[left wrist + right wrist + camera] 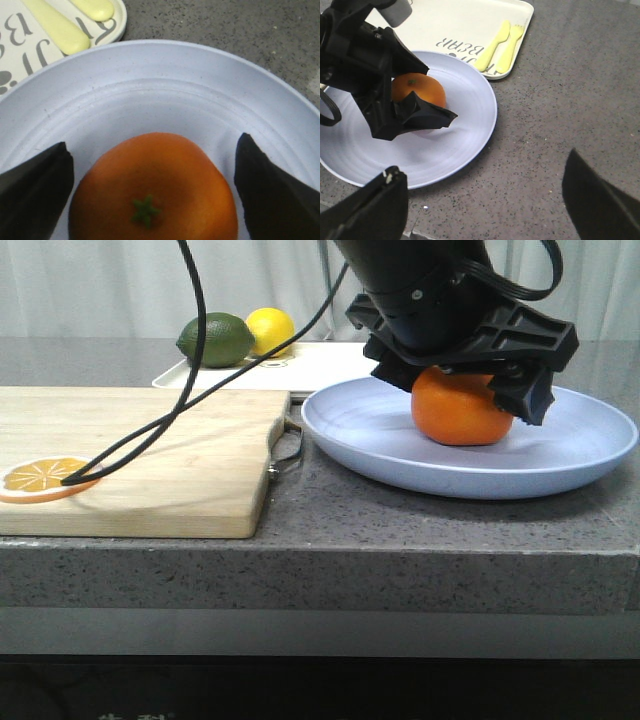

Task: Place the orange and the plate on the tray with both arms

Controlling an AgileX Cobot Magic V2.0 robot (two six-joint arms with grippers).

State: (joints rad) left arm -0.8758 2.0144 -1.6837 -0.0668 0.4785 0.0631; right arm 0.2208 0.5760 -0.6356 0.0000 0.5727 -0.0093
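Observation:
The orange point(460, 408) sits in the pale lavender-blue plate point(400, 445) on the grey counter. My left gripper point(462, 385) is lowered over it and stands open. In the left wrist view the orange point(155, 190) lies between the two fingers point(35, 190), close to both. The cream-white tray point(320, 365) lies just behind the plate. My right gripper point(484, 162) is open over bare counter beside the plate's rim point(470, 145), holding nothing.
A wooden cutting board point(130, 455) with an orange slice point(45, 478) lies to the left, its metal handle near the plate. A lime point(215, 340) and a lemon point(270, 328) sit on the tray's left end; yellow cutlery point(497, 45) lies on it. A black cable point(190, 400) crosses the board.

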